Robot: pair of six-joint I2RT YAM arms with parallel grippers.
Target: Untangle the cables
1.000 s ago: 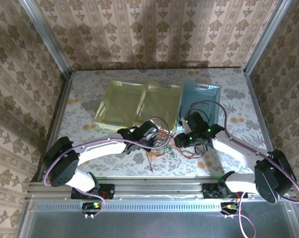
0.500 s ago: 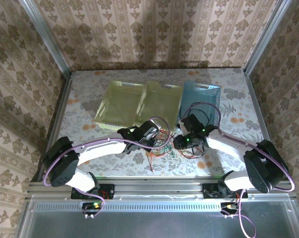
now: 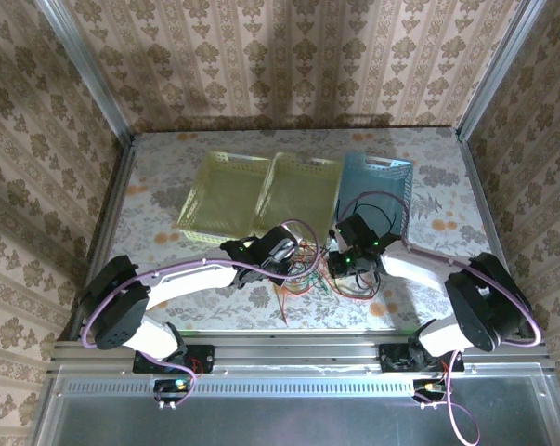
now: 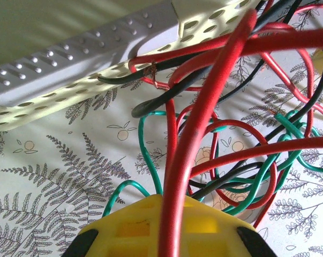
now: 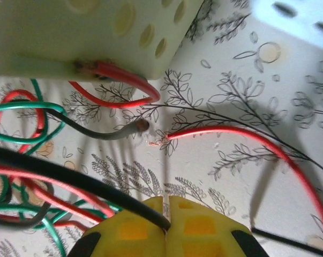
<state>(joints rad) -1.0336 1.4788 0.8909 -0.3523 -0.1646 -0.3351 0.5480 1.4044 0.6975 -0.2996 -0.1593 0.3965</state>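
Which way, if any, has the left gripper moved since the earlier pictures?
No. The left gripper stays where it was, just in front of the near rim of the middle yellow basket.

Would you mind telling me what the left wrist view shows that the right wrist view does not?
Left wrist: the left gripper shut on a red cable. Right wrist: the right gripper shut on a black cable, plus a blue basket corner. Both: tangled red, green and black cables, a yellow basket wall and the patterned table.
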